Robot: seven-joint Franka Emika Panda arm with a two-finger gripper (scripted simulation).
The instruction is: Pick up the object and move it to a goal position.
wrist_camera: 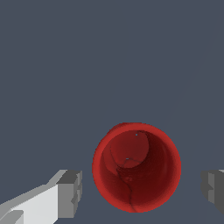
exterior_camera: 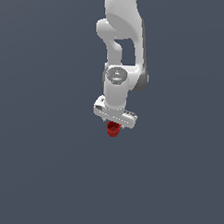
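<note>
The object, a small bright red cup point(wrist_camera: 136, 168), stands upright with its mouth towards the wrist camera. My gripper point(wrist_camera: 142, 192) is open, with one grey fingertip point(wrist_camera: 71, 192) on one side of the cup and the other point(wrist_camera: 213, 190) on the opposite side. A narrow gap shows between each pad and the cup wall. In the exterior view the white hand point(exterior_camera: 114, 115) hangs straight down over the red cup point(exterior_camera: 113, 129), which shows just under it. The fingertips are hard to make out there.
A plain dark grey-blue surface point(exterior_camera: 46, 175) fills both views. No other objects, edges or goal marker show. The white arm point(exterior_camera: 121, 45) rises towards the top of the exterior view.
</note>
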